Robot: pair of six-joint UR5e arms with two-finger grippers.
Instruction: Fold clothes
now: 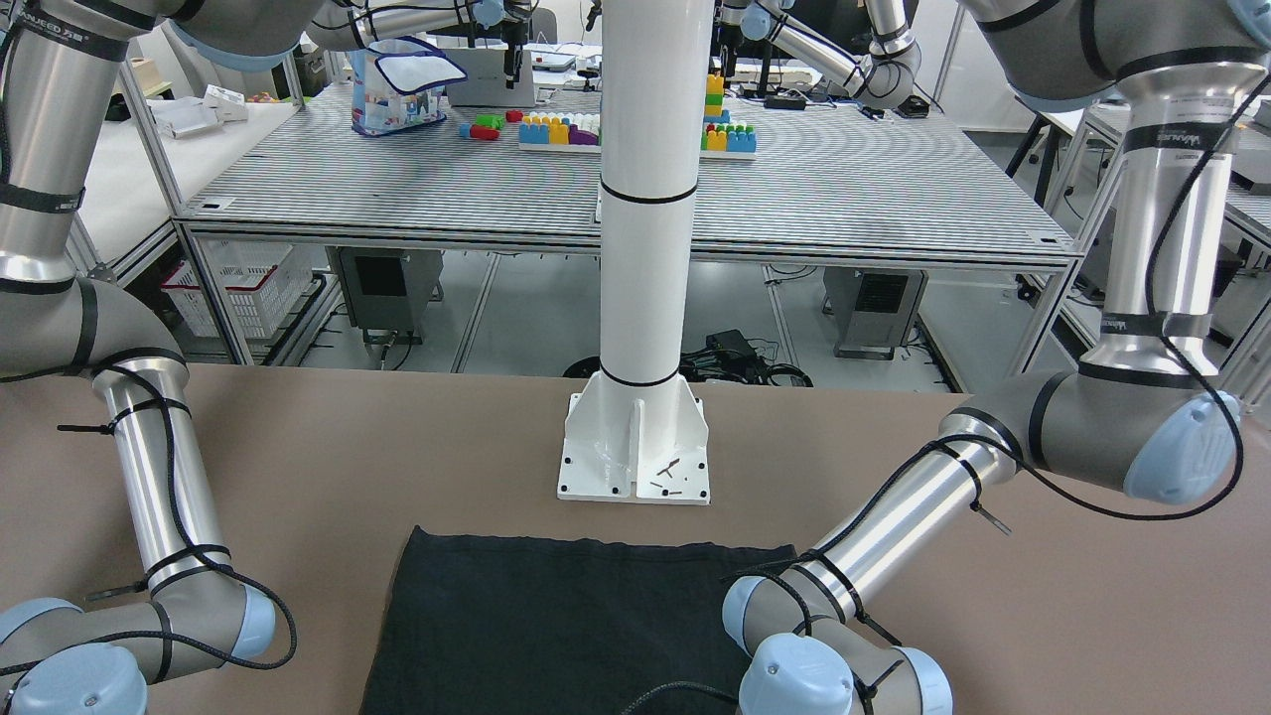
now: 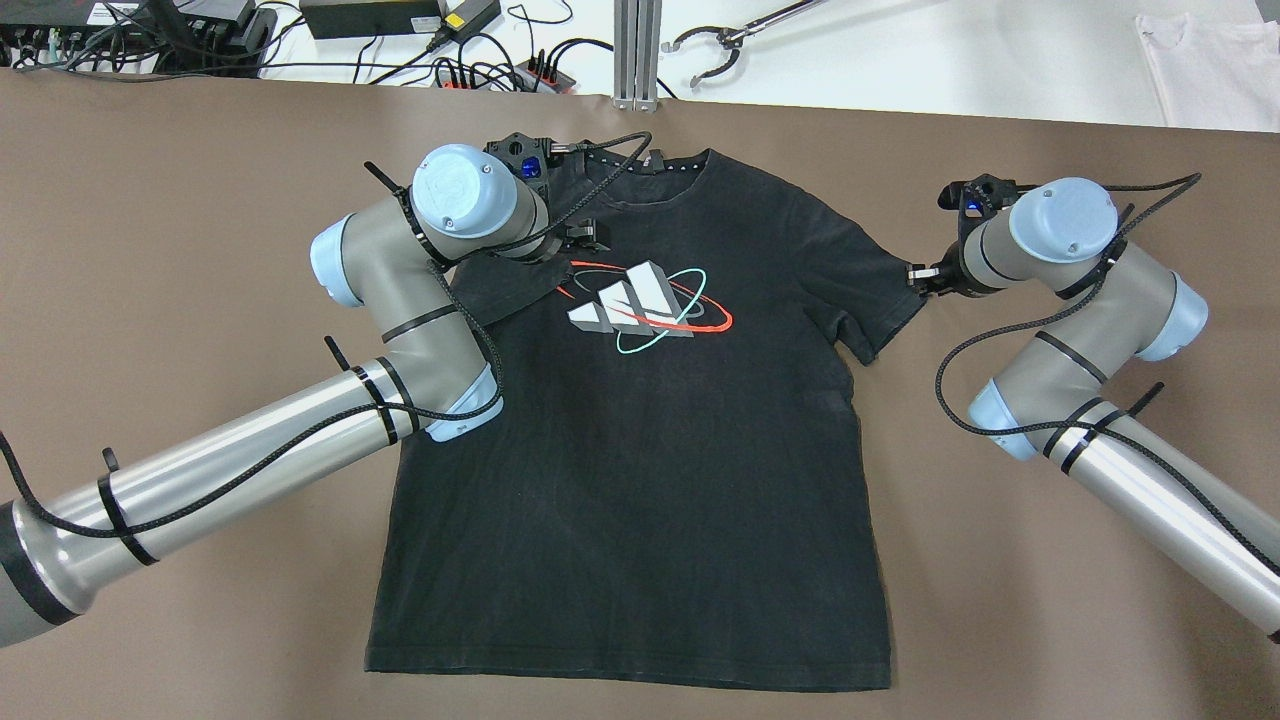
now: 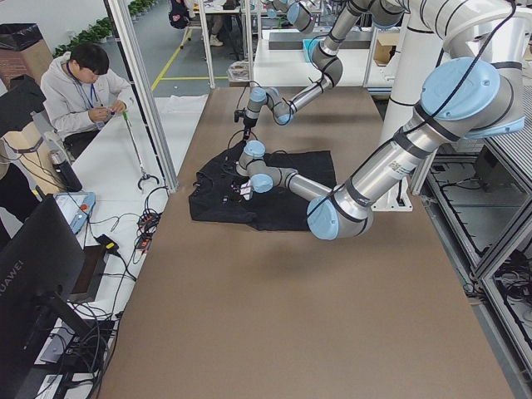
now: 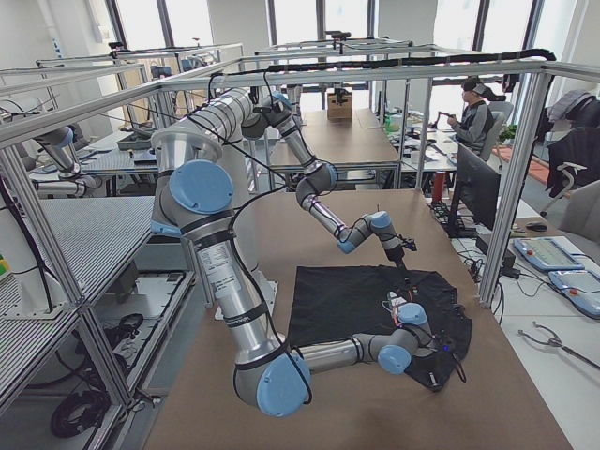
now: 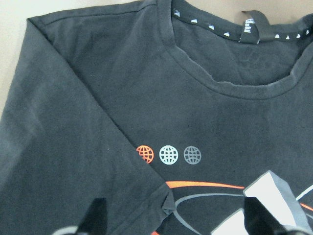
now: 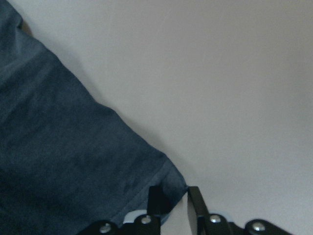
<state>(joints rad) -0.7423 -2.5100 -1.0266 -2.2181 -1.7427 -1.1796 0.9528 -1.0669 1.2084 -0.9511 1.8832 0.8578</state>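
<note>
A black T-shirt (image 2: 640, 480) is laid front-up on the brown table (image 2: 180, 180), collar away from the robot and bottom hem (image 2: 630, 680) nearest it. The cloth is a thin, matt knit and is judged light, limp and not fragile; it should drape from any held point and drag on the table rather than slide. The ribbed collar (image 5: 230, 88) and the stitched sleeve and bottom hems are thicker, so they are the firmest places to be pinched. The printed logo (image 2: 640, 305) of red and teal ovals around grey bars looks smoother and slightly stiffer.

The left sleeve (image 5: 73, 122) is seen turned inward over the chest. The left gripper (image 5: 176, 208) is held above it with its 2 fingers spread wide and nothing between them. The right gripper (image 6: 176, 196) is set at the hem corner of the right sleeve (image 2: 880, 300), narrowed to a small gap; whether the cloth is pinched cannot be told.
</note>
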